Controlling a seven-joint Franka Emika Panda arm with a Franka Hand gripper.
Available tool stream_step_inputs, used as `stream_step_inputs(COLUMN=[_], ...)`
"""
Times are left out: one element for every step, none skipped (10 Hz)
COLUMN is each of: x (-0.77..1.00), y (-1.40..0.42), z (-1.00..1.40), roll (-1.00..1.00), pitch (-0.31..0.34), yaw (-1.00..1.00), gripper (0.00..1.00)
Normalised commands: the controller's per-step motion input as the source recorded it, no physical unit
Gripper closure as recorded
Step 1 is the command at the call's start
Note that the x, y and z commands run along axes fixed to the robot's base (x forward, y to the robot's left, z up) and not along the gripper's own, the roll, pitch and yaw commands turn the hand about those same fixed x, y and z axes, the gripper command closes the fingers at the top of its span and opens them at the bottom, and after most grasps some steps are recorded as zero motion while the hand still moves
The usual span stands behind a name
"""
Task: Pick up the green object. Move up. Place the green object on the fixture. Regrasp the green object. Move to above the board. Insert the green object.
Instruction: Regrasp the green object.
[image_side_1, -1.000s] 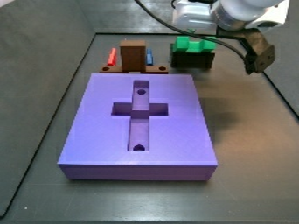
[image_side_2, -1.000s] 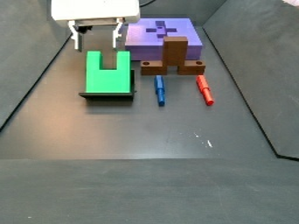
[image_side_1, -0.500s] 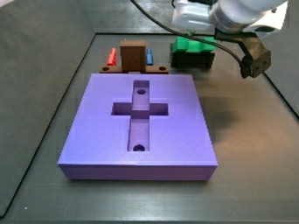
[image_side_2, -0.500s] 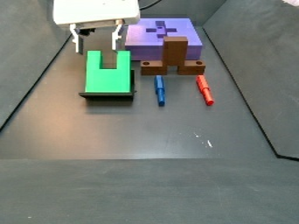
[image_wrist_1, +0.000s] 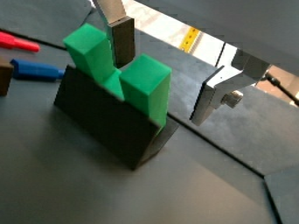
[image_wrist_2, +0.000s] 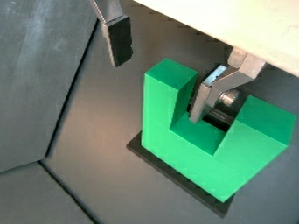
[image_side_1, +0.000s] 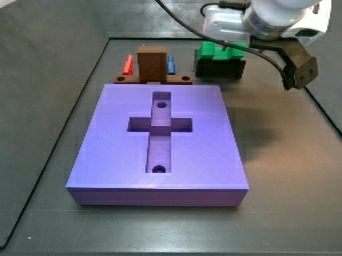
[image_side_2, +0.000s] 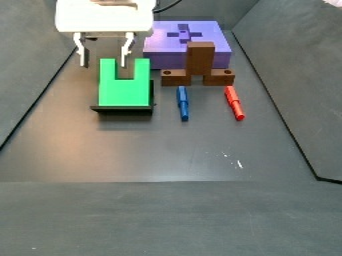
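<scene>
Two flat silver end effector (image_side_2: 106, 52) plates hang above and either side of one upright of the chunky green object (image_side_2: 123, 89).

I read the green object (image_wrist_2: 211, 140) as smooth, matt-looking plastic, sitting in the fixture (image_wrist_1: 111, 122), which looks like dull dark plastic or painted metal; I cannot tell which. My hand (image_wrist_2: 163, 66) over it shows fingers (image_wrist_1: 121, 39) of flat brushed silver metal with dark matt pads. The board (image_side_1: 160, 140) looks smooth, satin purple. The surface (image_side_2: 201, 150) is dark, faintly sheened and lightly scuffed.
</scene>
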Motion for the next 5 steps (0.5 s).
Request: stream_step_inputs(x=[0.15,0.11,0.07,0.15,0.08], y=[0.01,0.00,0.00,0.00,0.00], z=[-0.29,-0.20,-0.19,-0.09,0.00], roll=[0.36,0.50,0.53,0.44,0.41], pitch=[0.009,0.020,0.000,0.049,0.060], yaw=[0.08,0.10,0.13,0.13,0.20], gripper=[0.00,0.00,0.00,0.00,0.00])
